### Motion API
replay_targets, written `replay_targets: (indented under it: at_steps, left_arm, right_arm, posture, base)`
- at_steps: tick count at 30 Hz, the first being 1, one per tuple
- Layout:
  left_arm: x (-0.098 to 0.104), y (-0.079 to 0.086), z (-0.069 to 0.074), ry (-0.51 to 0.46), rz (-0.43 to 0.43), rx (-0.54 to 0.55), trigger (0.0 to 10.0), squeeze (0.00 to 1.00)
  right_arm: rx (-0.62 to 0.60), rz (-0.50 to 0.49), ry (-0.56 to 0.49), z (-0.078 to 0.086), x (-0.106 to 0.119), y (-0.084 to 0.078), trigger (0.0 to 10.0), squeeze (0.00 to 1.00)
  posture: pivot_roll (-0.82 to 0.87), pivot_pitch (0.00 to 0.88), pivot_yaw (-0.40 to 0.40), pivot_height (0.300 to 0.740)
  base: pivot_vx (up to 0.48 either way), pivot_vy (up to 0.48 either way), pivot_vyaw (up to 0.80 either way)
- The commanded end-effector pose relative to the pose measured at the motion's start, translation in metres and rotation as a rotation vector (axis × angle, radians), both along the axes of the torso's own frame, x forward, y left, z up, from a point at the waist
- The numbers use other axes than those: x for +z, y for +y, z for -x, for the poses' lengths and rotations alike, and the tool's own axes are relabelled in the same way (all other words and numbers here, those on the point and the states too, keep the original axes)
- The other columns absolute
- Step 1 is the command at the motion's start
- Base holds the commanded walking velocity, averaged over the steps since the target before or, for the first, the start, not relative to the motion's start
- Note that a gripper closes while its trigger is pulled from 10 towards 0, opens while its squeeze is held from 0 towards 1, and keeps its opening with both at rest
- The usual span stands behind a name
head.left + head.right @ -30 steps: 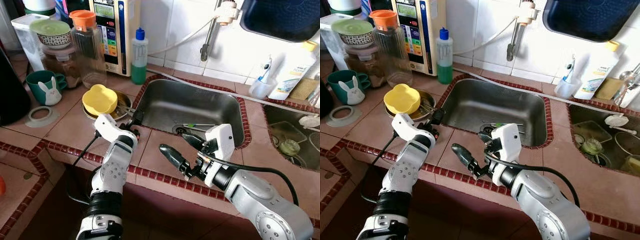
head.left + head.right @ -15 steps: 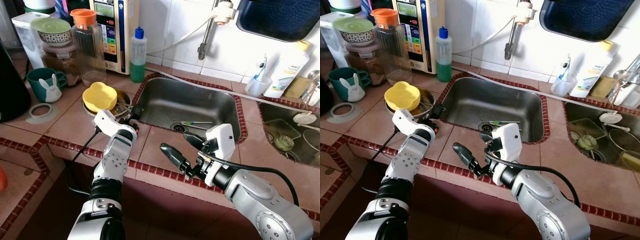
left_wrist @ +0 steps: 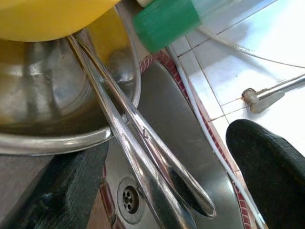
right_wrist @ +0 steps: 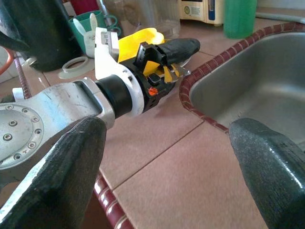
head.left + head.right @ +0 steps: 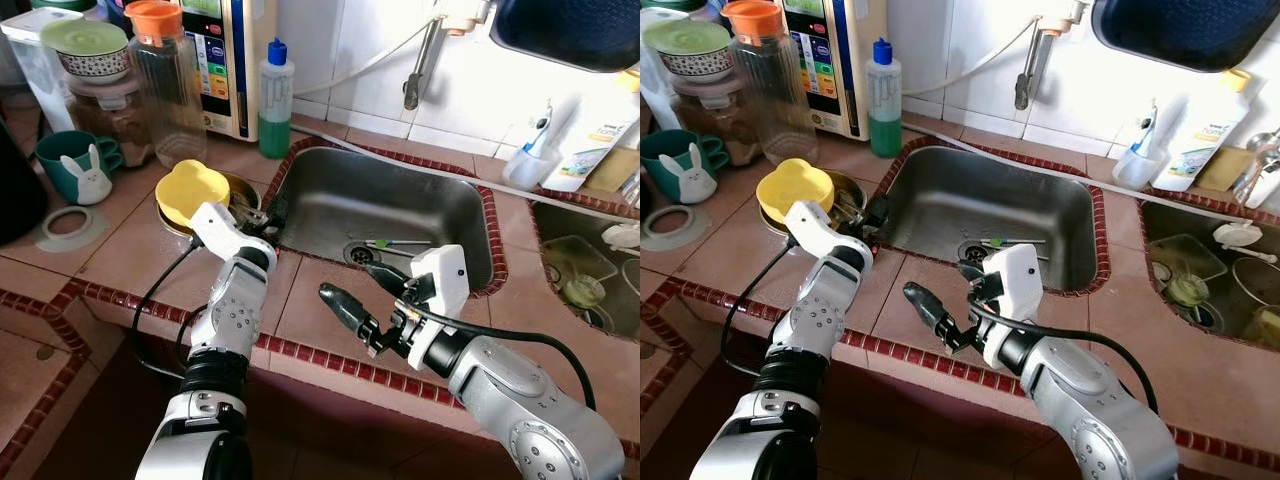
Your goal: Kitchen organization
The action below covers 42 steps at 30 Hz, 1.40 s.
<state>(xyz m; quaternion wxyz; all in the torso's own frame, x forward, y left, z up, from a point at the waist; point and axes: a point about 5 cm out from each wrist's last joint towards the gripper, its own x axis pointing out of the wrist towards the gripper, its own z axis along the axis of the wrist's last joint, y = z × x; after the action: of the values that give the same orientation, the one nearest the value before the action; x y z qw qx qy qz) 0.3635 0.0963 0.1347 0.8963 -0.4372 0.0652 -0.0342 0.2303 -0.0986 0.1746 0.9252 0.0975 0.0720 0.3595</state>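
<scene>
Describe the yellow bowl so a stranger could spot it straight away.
Start at the steel sink set into the tiled counter. Just off its left rim sits a round metal dish, and the yellow bowl sits upright in it. It is the one bright yellow, lobed item there.

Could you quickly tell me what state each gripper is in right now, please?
Left gripper: open, fingers either side of the metal utensils sticking out of the steel bowl.
Right gripper: open, empty, over the counter.

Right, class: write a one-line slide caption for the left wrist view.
Open left pincer closing in on metal utensil handles jutting from a steel bowl beside the sink.
</scene>
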Motion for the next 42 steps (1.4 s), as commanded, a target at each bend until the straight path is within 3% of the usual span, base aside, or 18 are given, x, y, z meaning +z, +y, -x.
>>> replay_targets:
  at_steps: [1, 5, 7, 8, 9, 42]
  left_arm:
    - [0.018, -0.031, -0.003, -0.04, 0.05, -0.077, 10.0, 0.0]
    - [0.017, -0.033, -0.002, -0.02, 0.078, -0.079, 10.0, 0.0]
    - [0.015, -0.031, -0.002, -0.009, 0.092, -0.065, 4.7, 0.0]
    - [0.015, -0.031, -0.002, -0.009, 0.092, -0.065, 4.7, 0.0]
    - [0.017, -0.031, -0.001, -0.027, 0.116, -0.062, 0.0, 0.0]
    - [-0.004, -0.029, 0.01, 0.099, 0.135, -0.067, 0.0, 0.0]
  right_arm:
    - [-0.016, 0.005, -0.011, -0.001, 0.002, -0.002, 10.0, 0.0]
    - [-0.019, 0.004, -0.011, -0.001, 0.002, -0.003, 10.0, 0.0]
    - [-0.022, 0.003, -0.01, -0.001, 0.002, -0.003, 10.0, 0.0]
    - [-0.022, 0.003, -0.01, -0.001, 0.002, -0.003, 10.0, 0.0]
    - [-0.021, 0.003, -0.01, 0.0, 0.002, -0.003, 10.0, 0.0]
    - [-0.012, 0.005, -0.004, 0.0, 0.001, -0.002, 10.0, 0.0]
  posture:
    - [-0.02, 0.043, -0.073, 0.74]
    - [-0.02, 0.044, -0.07, 0.74]
    - [-0.02, 0.046, -0.068, 0.74]
    - [-0.02, 0.046, -0.068, 0.74]
    - [-0.02, 0.046, -0.068, 0.74]
    - [-0.01, 0.043, -0.067, 0.74]
  base:
    - [0.0, 0.0, 0.0]
    - [0.0, 0.0, 0.0]
    - [0.0, 0.0, 0.0]
    - [0.0, 0.0, 0.0]
    - [0.0, 0.0, 0.0]
    - [0.0, 0.0, 0.0]
